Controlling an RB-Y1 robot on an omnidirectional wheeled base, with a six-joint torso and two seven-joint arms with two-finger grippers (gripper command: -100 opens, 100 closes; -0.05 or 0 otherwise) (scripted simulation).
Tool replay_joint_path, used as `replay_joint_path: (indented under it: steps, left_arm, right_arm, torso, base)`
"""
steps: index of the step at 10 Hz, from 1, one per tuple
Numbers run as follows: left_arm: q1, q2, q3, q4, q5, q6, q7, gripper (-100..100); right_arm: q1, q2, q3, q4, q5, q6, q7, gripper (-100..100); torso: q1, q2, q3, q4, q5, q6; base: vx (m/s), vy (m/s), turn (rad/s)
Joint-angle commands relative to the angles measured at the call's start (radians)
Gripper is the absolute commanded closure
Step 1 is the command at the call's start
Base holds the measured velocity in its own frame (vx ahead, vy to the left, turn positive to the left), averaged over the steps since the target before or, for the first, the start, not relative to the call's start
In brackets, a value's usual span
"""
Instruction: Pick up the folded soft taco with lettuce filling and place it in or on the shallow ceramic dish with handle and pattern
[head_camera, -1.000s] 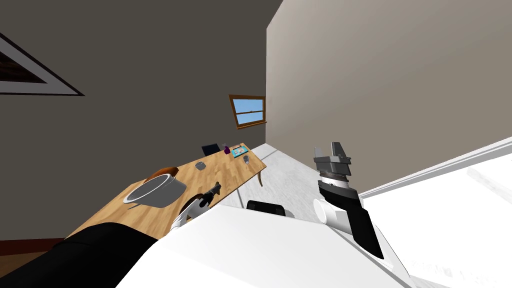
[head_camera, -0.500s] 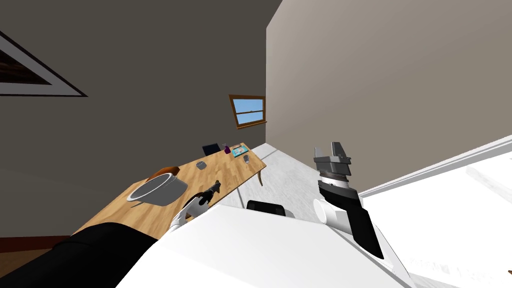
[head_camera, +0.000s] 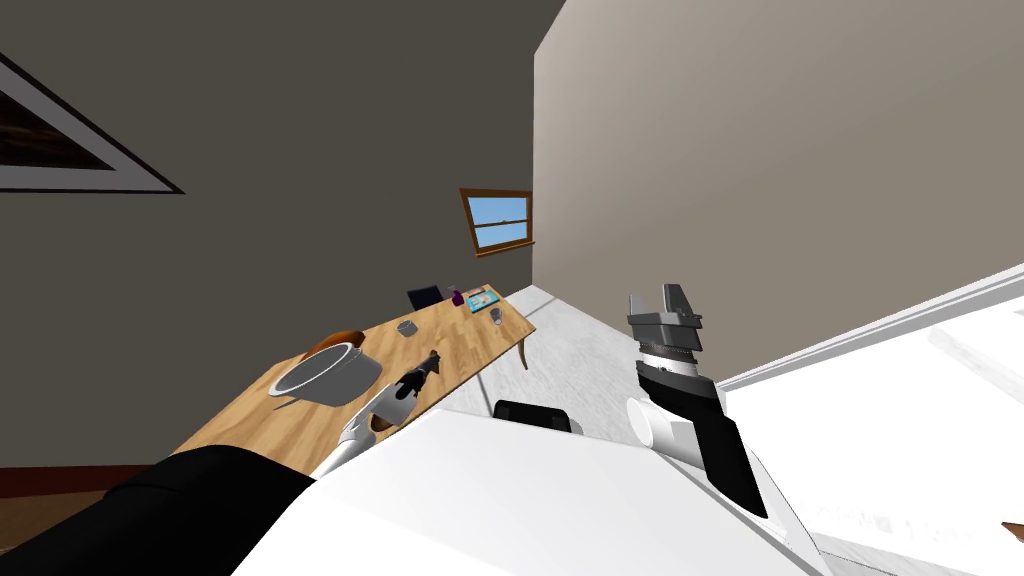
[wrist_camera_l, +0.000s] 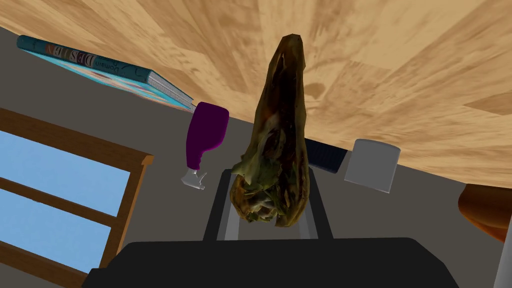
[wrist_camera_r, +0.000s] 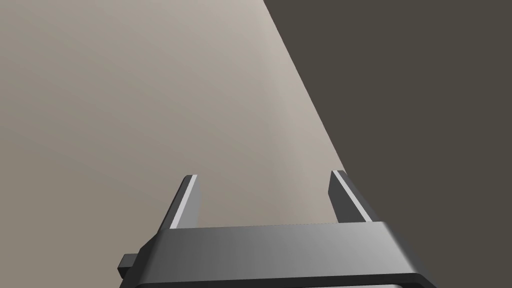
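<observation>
Now my left hand (wrist_camera_l: 270, 172) has reached slightly farther over the wooden tabletop (head_camera: 470, 345), and my head has shifted a little too. Its fingers clamp the taco (wrist_camera_l: 277, 140), held near the grey dish (head_camera: 325, 375) and apart from it. A book (wrist_camera_l: 100, 67), purple bottle (wrist_camera_l: 205, 130) and cup (wrist_camera_l: 372, 165) sit toward the window (head_camera: 497, 220). A brown lump (head_camera: 335, 340) behind the dish is half hidden. The right hand (wrist_camera_r: 265, 175) has its fingers wide.
</observation>
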Motion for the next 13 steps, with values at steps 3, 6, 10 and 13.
replay_joint_path:
  steps: [3,6,10,13]
  left_arm:
    - [0.012,0.022,0.033,-0.086,0.029,0.030,0.023,100]
    - [0.017,0.039,0.052,-0.136,0.048,0.047,0.038,100]
    - [0.028,0.061,0.078,-0.205,0.074,0.071,0.057,100]
    - [0.046,0.081,0.096,-0.263,0.097,0.091,0.073,100]
  right_arm:
    - [0.000,0.000,0.000,0.000,0.000,0.000,0.000,0]
    - [0.000,0.000,0.000,0.000,0.000,0.000,0.000,0]
    - [0.000,0.000,0.000,0.000,0.000,0.000,0.000,0]
    - [0.000,0.000,0.000,0.000,0.000,0.000,0.000,0]
  torso:
    - [0.000,0.001,0.001,0.001,-0.001,0.000]
    - [0.000,0.002,0.002,0.002,-0.001,0.000]
    - [-0.002,0.001,0.001,0.001,-0.001,0.000]
    - [-0.001,0.001,0.001,0.001,-0.001,0.001]
  base:
    - [-0.041,0.044,0.001]
    - [-0.044,0.046,-0.003]
    - [-0.025,0.025,-0.007]
    - [-0.033,0.039,-0.015]
